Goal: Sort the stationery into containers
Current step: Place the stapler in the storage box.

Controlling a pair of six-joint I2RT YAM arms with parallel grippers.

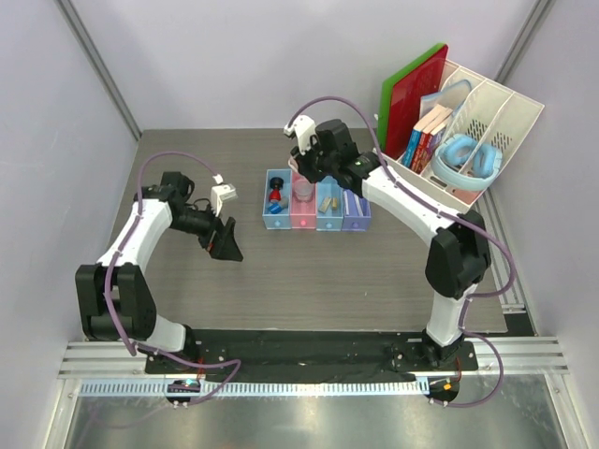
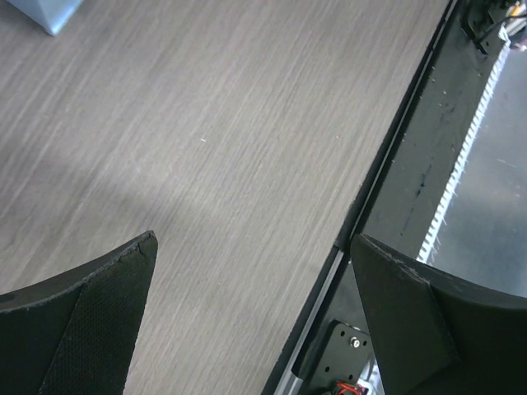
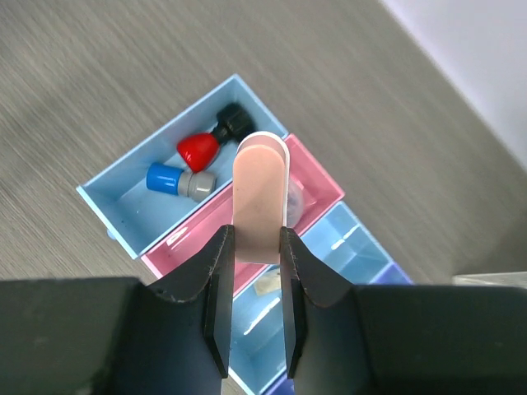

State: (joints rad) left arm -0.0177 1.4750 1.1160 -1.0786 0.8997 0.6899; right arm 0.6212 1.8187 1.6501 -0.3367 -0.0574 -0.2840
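Grey wood-grain tabletop lies below the right end effector, which clamps a pinkish, white-rimmed roll over the pink tray, while the left end effector hovers released.

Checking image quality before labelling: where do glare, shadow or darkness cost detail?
Top external: even light, glare on the white slotted strip. Left wrist: soft shadow crosses the table; left pincer underexposed. Right wrist: right pincer near black, pink roll slightly washed out.

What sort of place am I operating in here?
Probably a lab test cell staged as a desk: a wood-grain table boxed in by plain white walls, a white file rack with books and headphones, and a row of small sorting trays.
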